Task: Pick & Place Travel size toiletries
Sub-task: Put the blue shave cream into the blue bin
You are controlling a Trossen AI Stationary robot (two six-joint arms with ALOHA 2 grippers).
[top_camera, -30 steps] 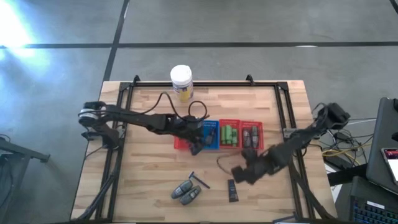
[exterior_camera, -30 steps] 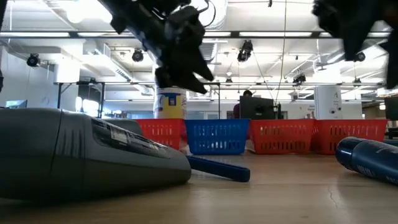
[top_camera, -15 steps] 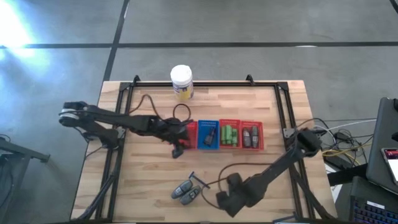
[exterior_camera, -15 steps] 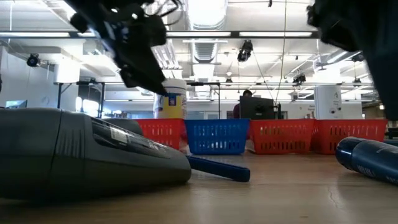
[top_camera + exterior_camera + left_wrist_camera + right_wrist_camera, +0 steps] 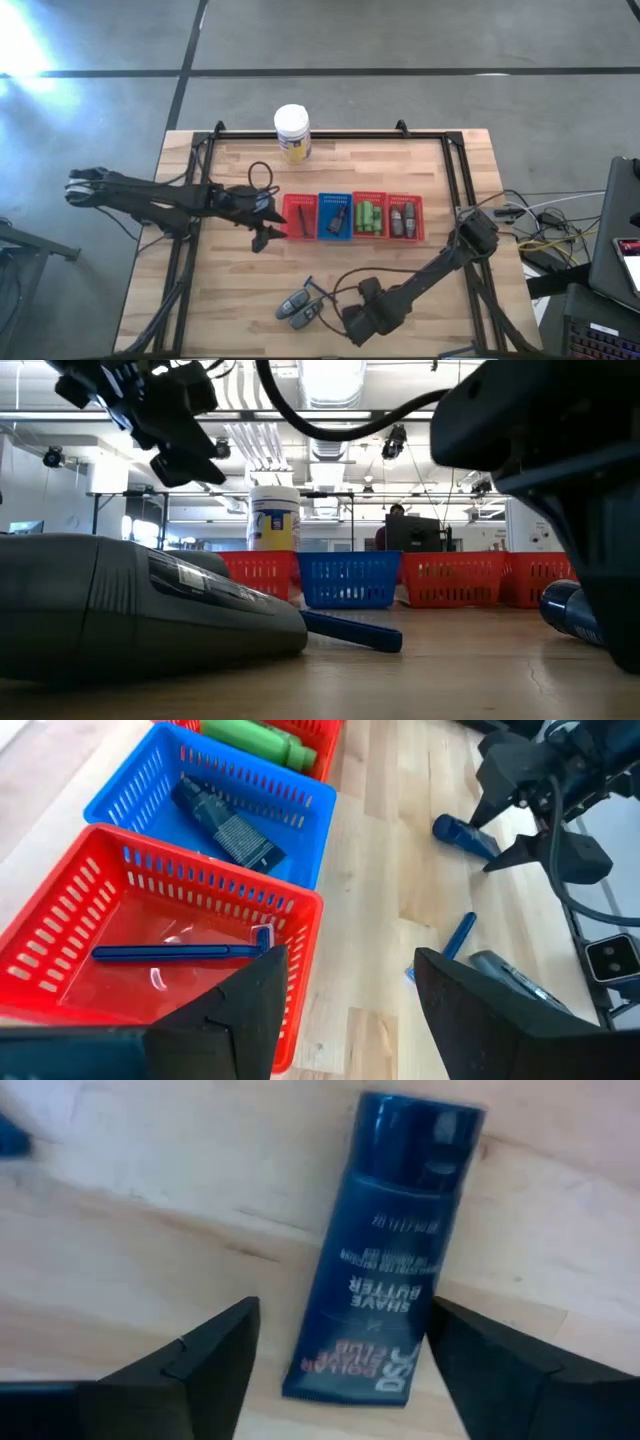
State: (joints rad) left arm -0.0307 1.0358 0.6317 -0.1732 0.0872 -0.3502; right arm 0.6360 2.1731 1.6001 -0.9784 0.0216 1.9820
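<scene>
A dark blue flat tube [image 5: 392,1230] lies on the wood near the table's front edge. My right gripper [image 5: 342,1308] points down over it, open, with one finger on either side of its crimped end. My left gripper [image 5: 262,238] hangs open and empty just left of the row of baskets. The leftmost red basket [image 5: 60,935] holds a thin blue stick [image 5: 175,952], and the blue basket [image 5: 300,795] holds a black tube [image 5: 225,820]. Green bottles [image 5: 369,217] and grey bottles [image 5: 403,219] fill the two other red baskets. Two grey bottles [image 5: 300,308] and a blue stick [image 5: 458,935] lie loose on the table.
A white jar with a yellow label [image 5: 291,131] stands at the table's far edge. A black frame [image 5: 320,135] runs round the tabletop. In the low view a grey bottle [image 5: 150,610] fills the left foreground, and my right arm [image 5: 560,480] fills the right.
My left gripper has drawn back from over the baskets toward the table's left edge, staying open. My right gripper has gone toward the near edge and down, and now stands over the dark blue tube.
</scene>
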